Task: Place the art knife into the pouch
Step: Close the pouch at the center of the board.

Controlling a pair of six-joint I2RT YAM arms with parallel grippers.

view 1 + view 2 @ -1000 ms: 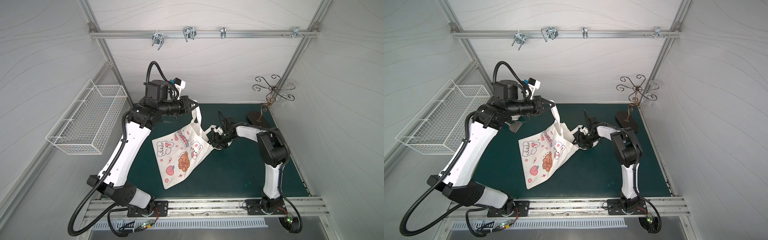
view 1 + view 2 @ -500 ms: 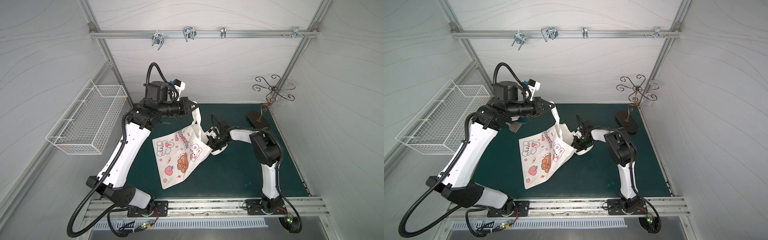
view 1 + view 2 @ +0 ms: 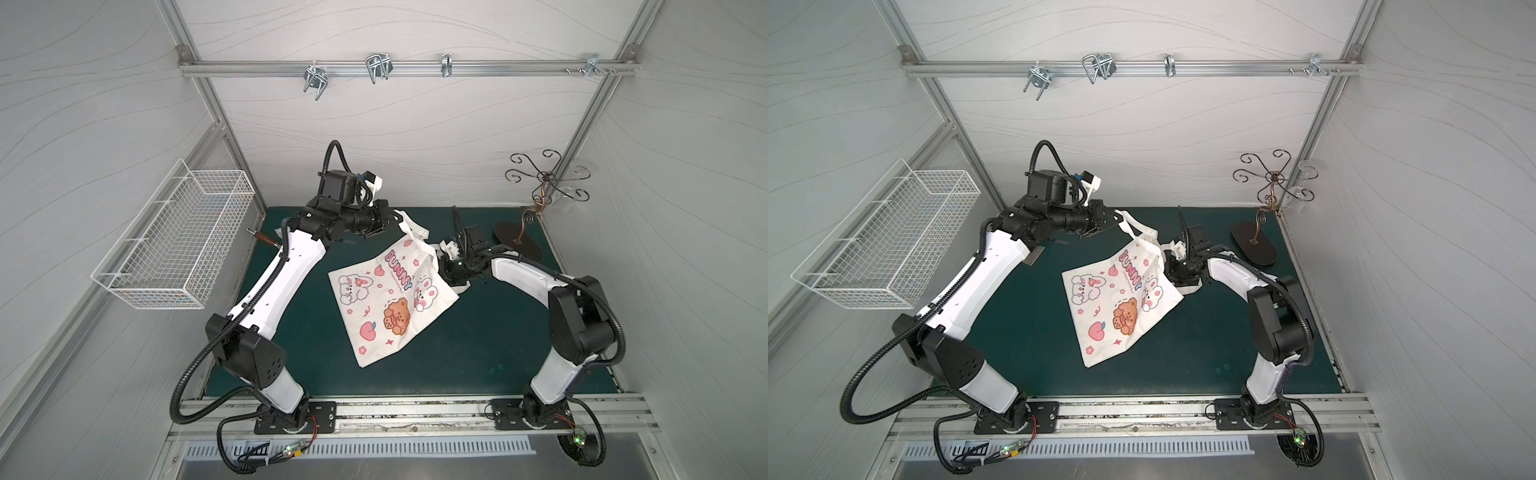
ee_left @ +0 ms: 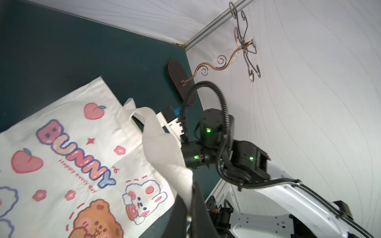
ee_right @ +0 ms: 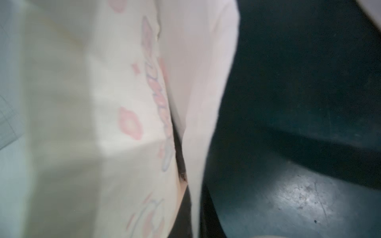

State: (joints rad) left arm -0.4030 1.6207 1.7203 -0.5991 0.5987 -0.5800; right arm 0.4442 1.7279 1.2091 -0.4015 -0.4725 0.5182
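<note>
- Pouch [image 3: 390, 299]: lies with only its lower part on the green mat [image 3: 478, 353] at centre frame in both top views, printed side up, mouth toward the upper right. The cloth is soft and limp. The mouth will likely fall shut unless it is held apart at two places.
- Art knife [image 3: 262, 237]: the slim brown-handled tool with a metal end is taken here to be the knife. It lies on the mat left of centre, beside the left arm [image 3: 286, 282] and near the wire basket [image 3: 174, 249], well apart from the pouch. It is probably light and stiff, with a sharp, fragile tip, so it is best taken across the middle of the handle, away from the metal end.
- Left gripper [image 3: 390, 219]: above centre frame, clenched on one white strap [image 3: 411, 226], which it holds lifted off the mat. The arm arches high, its forearm reaching toward frame right.
- Right gripper [image 3: 446, 270]: right of centre, low at the pouch's mouth, closed. The wrist view shows a fold of cloth running between dark fingers [image 5: 182, 214], so it appears to pinch the rim. The right arm [image 3: 523, 278] is folded at the elbow, its forearm reaching toward frame left.
- With both grippers on the pouch, one must let go to fetch the knife.
</note>
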